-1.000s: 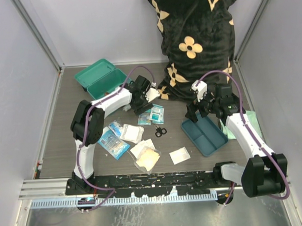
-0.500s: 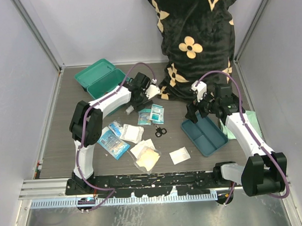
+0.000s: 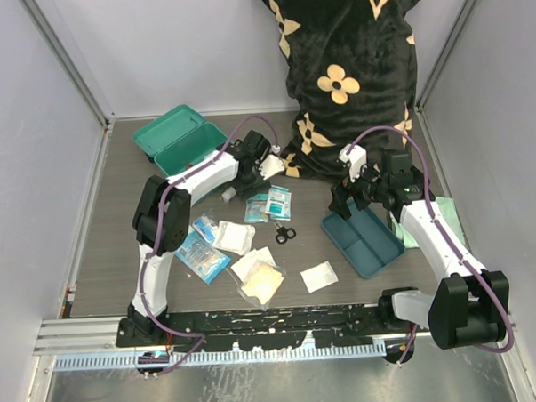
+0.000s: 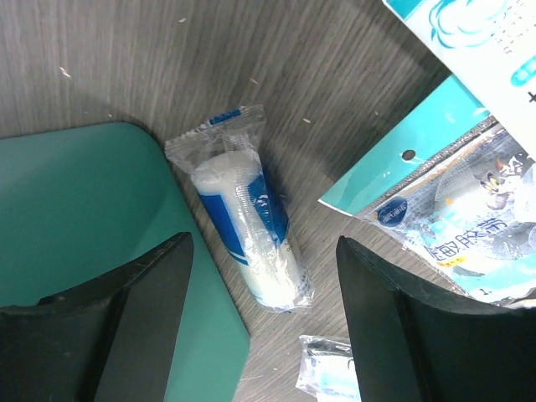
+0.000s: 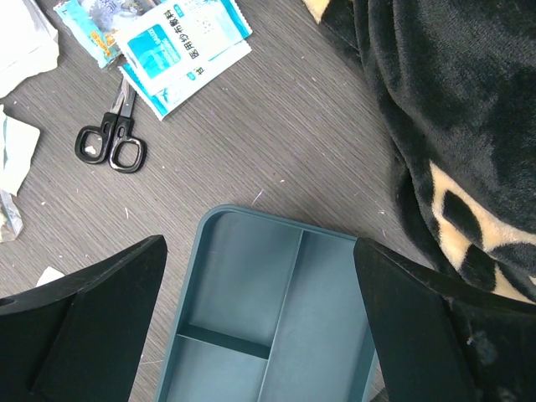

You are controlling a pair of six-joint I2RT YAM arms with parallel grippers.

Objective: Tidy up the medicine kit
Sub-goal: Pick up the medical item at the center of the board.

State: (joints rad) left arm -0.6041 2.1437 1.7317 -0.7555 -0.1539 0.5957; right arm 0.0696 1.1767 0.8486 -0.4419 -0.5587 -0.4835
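Note:
The teal-green medicine kit (image 3: 178, 138) stands open at the far left; its edge fills the left of the left wrist view (image 4: 75, 209). A wrapped white and blue bandage roll (image 4: 247, 226) lies on the table beside it, also seen from above (image 3: 230, 195). My left gripper (image 3: 247, 171) is open and empty above the roll, its fingers on either side of it in the wrist view (image 4: 261, 276). My right gripper (image 3: 357, 197) is open and empty above the far end of the darker blue-teal divided tray (image 5: 268, 318), which is empty (image 3: 363, 241).
Small black scissors (image 3: 284, 233) and blue-white packets (image 3: 270, 203) lie mid-table. Gauze packs (image 3: 262, 277) and blue packs (image 3: 199, 253) lie nearer the front. A black flowered pillow (image 3: 351, 73) leans at the back. A pale green cloth (image 3: 447, 215) lies at the right.
My left gripper is in about the same place as before, with the bandage roll in plain sight. The right arm has barely moved.

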